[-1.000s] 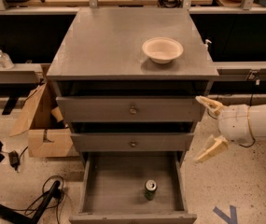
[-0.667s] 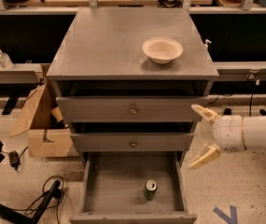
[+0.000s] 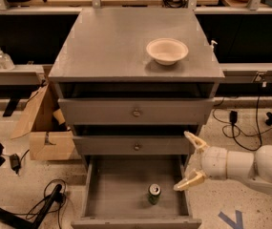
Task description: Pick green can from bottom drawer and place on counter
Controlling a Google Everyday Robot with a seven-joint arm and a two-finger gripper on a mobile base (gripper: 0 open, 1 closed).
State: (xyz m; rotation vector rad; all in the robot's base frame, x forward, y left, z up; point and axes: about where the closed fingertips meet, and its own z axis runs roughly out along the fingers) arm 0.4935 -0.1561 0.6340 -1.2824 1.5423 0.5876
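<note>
The green can [image 3: 154, 193] stands upright on the floor of the pulled-out bottom drawer [image 3: 111, 194], right of its middle. My gripper [image 3: 189, 161] is open at the drawer's right edge, its two cream fingers [image 3: 194, 140] spread one above the other. It hangs up and to the right of the can, apart from it. The white arm reaches in from the right. The grey counter [image 3: 111, 46] on top of the cabinet holds only a cream bowl.
A cream bowl [image 3: 167, 50] sits on the counter at the right. Two knobbed drawers [image 3: 136, 112] are above the open one. A cardboard box [image 3: 45, 128] and cables lie on the floor at the left. Wooden benches run behind.
My gripper has moved left and down, from beside the middle drawer towards the open bottom drawer. The can and the bowl have not moved.
</note>
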